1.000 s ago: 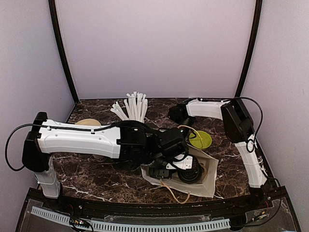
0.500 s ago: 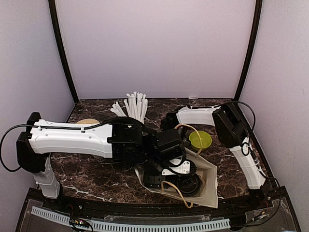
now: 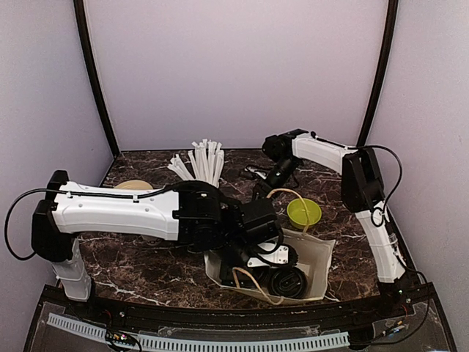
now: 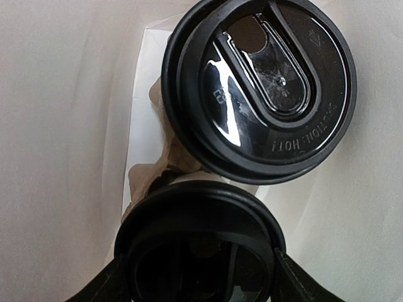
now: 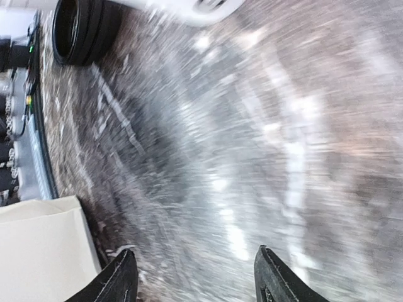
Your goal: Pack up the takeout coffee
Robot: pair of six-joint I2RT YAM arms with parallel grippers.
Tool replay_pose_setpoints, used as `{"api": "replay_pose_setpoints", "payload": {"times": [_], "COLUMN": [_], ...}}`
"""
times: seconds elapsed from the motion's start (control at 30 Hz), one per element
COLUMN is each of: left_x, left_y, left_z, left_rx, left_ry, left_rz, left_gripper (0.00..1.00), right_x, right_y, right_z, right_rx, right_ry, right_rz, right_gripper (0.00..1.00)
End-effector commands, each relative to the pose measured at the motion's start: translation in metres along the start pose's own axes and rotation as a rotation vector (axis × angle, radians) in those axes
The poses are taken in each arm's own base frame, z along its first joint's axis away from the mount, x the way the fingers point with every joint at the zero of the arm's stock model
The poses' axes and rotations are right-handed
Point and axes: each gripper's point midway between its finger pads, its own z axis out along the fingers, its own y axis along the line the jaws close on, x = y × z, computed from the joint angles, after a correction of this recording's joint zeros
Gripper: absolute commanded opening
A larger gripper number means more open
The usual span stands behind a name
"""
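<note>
Two takeout coffee cups stand in the white paper bag (image 3: 321,253) at the near centre. Only their black lids show. My left gripper (image 4: 198,277) reaches down into the bag and is shut on the nearer takeout coffee (image 4: 198,245), one finger against each side of its lid. The second takeout coffee (image 4: 258,88) stands just beyond it, free; from above its lid (image 3: 287,282) shows beside my left gripper (image 3: 249,264). My right gripper (image 3: 255,176) hangs behind the bag over the marble table (image 5: 252,126). In its blurred wrist view the right gripper (image 5: 195,277) is open and empty.
A white cup of straws (image 3: 204,163) stands at the back centre. A lime-green round dish (image 3: 303,213) sits just behind the bag. A tan disc (image 3: 133,186) lies at the back left. The bag's tan handles (image 3: 256,284) loop over its mouth. A bag corner (image 5: 38,251) shows lower left.
My right gripper has opened wider and its arm has swung up and back from the bag. The left gripper has stayed in the bag around the cup; the bag has shifted slightly.
</note>
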Motion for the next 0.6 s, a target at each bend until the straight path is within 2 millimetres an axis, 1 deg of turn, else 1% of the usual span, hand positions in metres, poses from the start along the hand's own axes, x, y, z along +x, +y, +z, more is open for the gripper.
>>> {"api": "replay_pose_setpoints", "payload": {"times": [0.0,0.03,0.07,0.1,0.2,0.3,0.4,0.43,0.5,0.57], "left_x": [0.000,-0.002,-0.003,-0.005,-0.003,0.002,0.013,0.015,0.017,0.018], "left_y": [0.009,0.011,0.015,0.017,0.021,0.023,0.025,0.026,0.026,0.026], "left_z": [0.004,0.004,0.005,0.006,0.020,0.032,0.047,0.049,0.053,0.056], "left_rx": [-0.001,-0.003,-0.006,-0.003,0.019,0.033,0.041,0.044,0.051,0.062], "left_ry": [-0.002,-0.008,-0.015,-0.027,-0.015,0.006,0.042,0.047,0.057,0.060], "left_rz": [-0.017,-0.018,-0.020,-0.021,-0.017,-0.018,-0.020,-0.022,-0.026,-0.031], "left_gripper": [0.43,0.43,0.43,0.43,0.43,0.43,0.42,0.42,0.42,0.42], "right_x": [-0.022,-0.025,-0.025,-0.027,-0.025,-0.013,0.001,0.005,0.014,0.021], "right_y": [0.001,0.005,0.005,0.008,0.016,0.024,0.039,0.045,0.055,0.067], "right_z": [-0.037,-0.050,-0.060,-0.076,-0.113,-0.146,-0.181,-0.192,-0.209,-0.221], "right_rx": [0.052,0.070,0.086,0.111,0.168,0.196,0.218,0.227,0.250,0.264], "right_ry": [-0.091,-0.111,-0.121,-0.141,-0.184,-0.226,-0.293,-0.313,-0.345,-0.361], "right_rz": [-0.048,-0.064,-0.074,-0.091,-0.116,-0.138,-0.199,-0.214,-0.253,-0.281], "right_gripper": [0.63,0.64,0.64,0.64,0.64,0.65,0.65,0.65,0.65,0.65]}}
